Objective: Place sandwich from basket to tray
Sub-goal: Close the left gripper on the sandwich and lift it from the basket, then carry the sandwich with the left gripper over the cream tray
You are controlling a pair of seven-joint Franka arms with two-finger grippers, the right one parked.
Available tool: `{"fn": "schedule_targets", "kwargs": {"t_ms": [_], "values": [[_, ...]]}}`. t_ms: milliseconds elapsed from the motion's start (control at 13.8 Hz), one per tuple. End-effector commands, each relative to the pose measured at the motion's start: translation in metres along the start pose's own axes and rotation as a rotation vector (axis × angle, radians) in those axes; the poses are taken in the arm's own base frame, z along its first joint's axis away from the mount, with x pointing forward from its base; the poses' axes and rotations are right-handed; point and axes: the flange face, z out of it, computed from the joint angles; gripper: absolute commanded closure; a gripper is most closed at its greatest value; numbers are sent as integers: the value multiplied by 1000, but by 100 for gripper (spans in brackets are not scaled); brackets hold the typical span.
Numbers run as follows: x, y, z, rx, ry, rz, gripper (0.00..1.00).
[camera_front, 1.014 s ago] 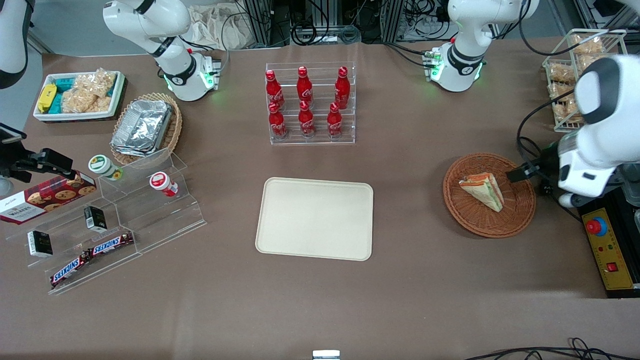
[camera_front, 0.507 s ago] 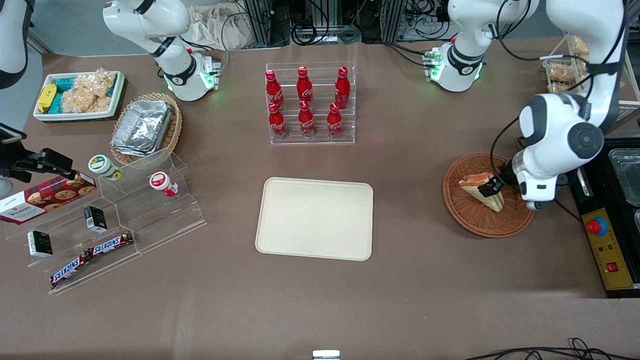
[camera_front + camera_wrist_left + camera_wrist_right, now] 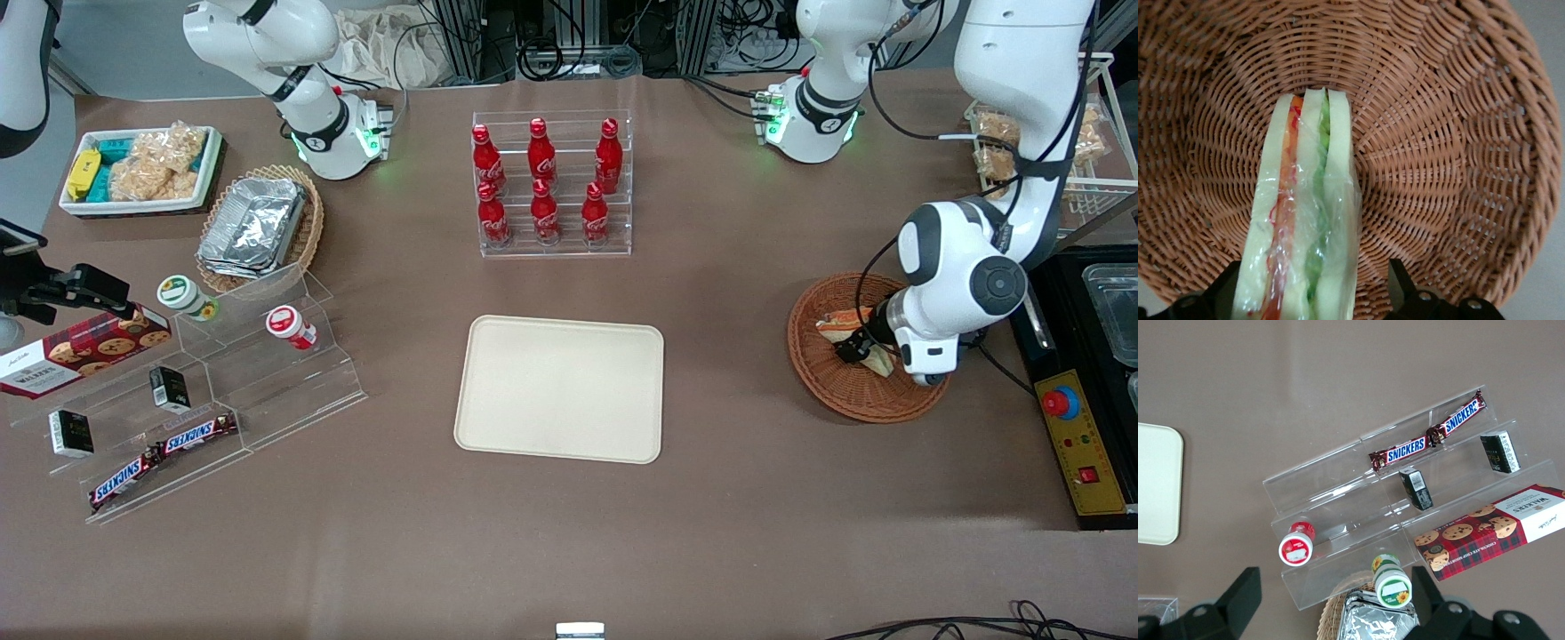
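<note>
Gripper (image 3: pixel 855 348) fingers spread, straddling sandwich (image 3: pixel 1305 220) in basket (image 3: pixel 813 373) on brown table (image 3: pixel 756 498) (tray (image 3: pixel 560 388) nearby).

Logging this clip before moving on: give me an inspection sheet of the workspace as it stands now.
Surface: brown table, no spills seen.
Job's things: sandwich wrapped, in the basket; tray bare, toward the table's middle.
Clutter: cola rack, foil containers, snack bin, acrylic steps with candy bars, cups, cookie box.
Grippers: pincer low in the basket, fingers open, one each side of the sandwich.
Cables: black cable at the table's near edge.
Surroundings: control box with red button at the working arm's end.
</note>
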Motion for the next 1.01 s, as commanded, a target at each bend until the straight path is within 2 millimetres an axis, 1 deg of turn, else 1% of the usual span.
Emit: {"fn": "schedule_targets", "kwargs": {"t_ms": [0, 72, 145, 290, 435, 507, 580, 725, 797, 870, 942], "values": [[2, 2, -3, -6, 11, -13, 94], [3, 2, -7, -8, 16, -6, 100], [2, 2, -12, -10, 18, 5, 100], [-9, 4, -52, -4, 35, 59, 100], [-21, 8, -104, 10, 33, 202, 100], [-32, 20, -127, -1, 34, 265, 100], [-47, 36, -140, -10, 40, 329, 100], [-96, 86, -157, -92, 41, 427, 100], [-125, 111, -155, -112, 51, 496, 100], [-158, 133, -149, -125, 63, 574, 100], [-179, 148, -142, -133, 87, 628, 100]]}}
